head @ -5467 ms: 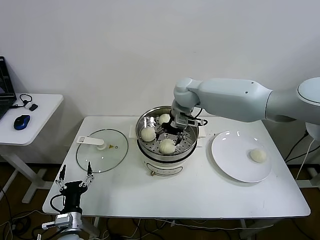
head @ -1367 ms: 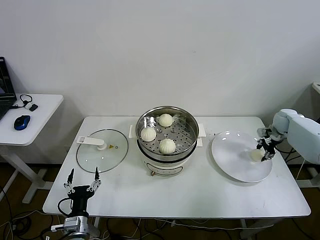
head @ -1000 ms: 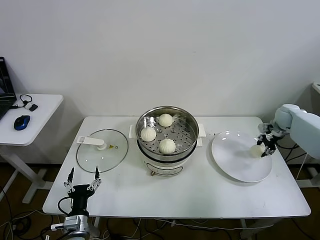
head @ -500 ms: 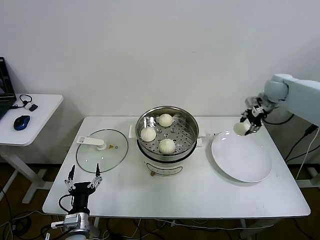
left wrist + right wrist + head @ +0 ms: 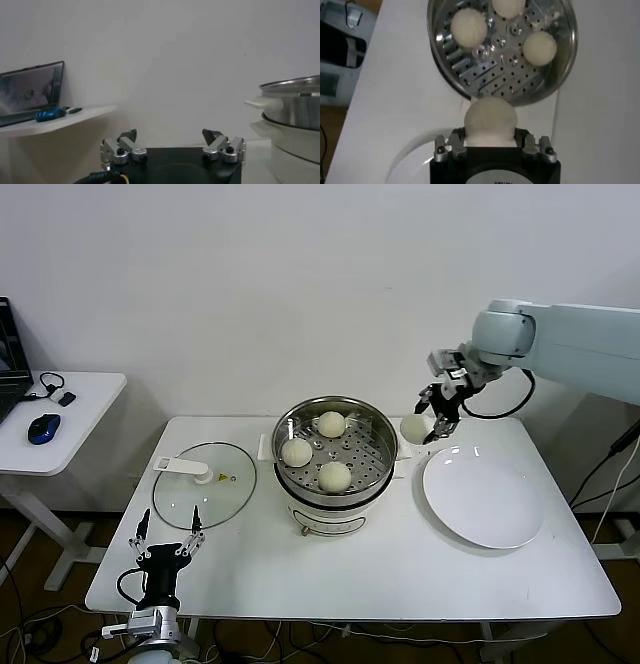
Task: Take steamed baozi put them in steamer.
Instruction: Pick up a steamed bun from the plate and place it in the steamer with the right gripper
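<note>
Carrying the last bun (image 5: 415,427) off the white plate (image 5: 484,496), my right gripper (image 5: 429,422) is clamped on it in the air just beside the steamer (image 5: 336,446) rim. The plate, which held it a second ago, is bare now. Three buns already sit on the tray, so I judge only the drop-in remains. Left gripper (image 5: 165,543) waits low at the table's front edge, fingers spread and holding nothing.
</note>
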